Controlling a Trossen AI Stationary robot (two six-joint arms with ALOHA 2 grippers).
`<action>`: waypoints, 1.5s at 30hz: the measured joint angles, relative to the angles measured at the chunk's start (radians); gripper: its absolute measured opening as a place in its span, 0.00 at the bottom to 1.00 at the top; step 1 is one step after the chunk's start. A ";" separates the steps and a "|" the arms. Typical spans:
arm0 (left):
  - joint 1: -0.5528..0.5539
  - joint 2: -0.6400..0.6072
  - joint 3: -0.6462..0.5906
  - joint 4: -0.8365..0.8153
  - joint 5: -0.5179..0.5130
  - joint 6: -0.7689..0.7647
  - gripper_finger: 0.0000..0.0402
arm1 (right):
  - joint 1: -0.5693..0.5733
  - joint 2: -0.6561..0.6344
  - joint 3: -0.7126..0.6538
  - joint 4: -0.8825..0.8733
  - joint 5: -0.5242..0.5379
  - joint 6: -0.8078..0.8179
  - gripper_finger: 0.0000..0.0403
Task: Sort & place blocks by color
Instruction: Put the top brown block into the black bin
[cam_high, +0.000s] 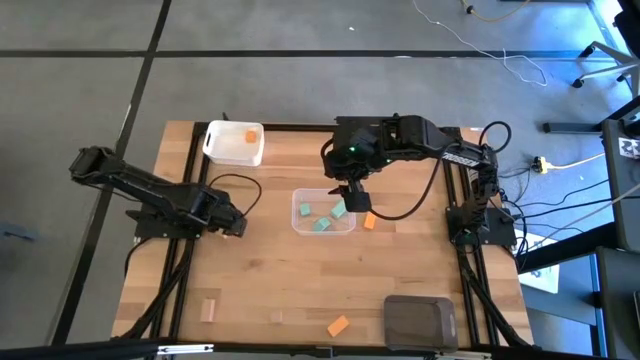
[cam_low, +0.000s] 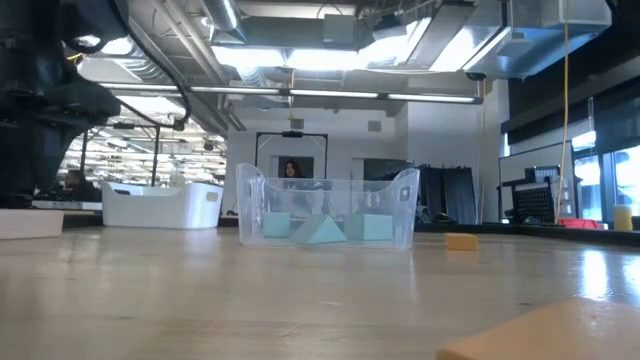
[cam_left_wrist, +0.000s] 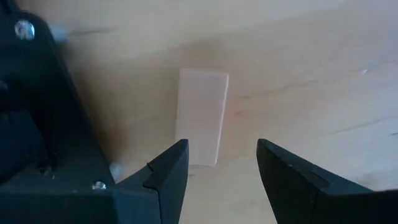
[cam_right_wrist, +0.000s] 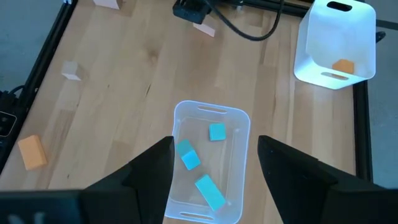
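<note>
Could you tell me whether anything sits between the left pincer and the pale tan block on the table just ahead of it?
Nothing visible does. In the left wrist view the open left pincer faces the pale tan block directly, with only bare wooden table between the fingers and around the block.

Three teal blocks (cam_high: 326, 217) lying in a clear tub (cam_high: 300, 222); orange ones (cam_high: 338, 325) scattered; perhaps tan ones (cam_high: 208, 310) toward seven o'clock.

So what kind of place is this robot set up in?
Probably an industrial lab or workshop: bare ceiling ducts overhead, a grey concrete floor, and loose cables beside the wooden table.
</note>
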 joint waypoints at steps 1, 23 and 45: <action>-0.001 0.011 0.000 0.002 -0.001 -0.001 0.45 | 0.000 0.000 0.000 0.000 0.000 -0.001 0.58; 0.000 0.402 0.008 0.122 0.036 0.103 0.44 | 0.000 0.000 0.000 -0.003 -0.001 -0.052 0.58; 0.000 0.166 0.209 0.045 -0.055 0.405 0.31 | -0.001 0.001 -0.048 0.003 0.007 -0.075 0.58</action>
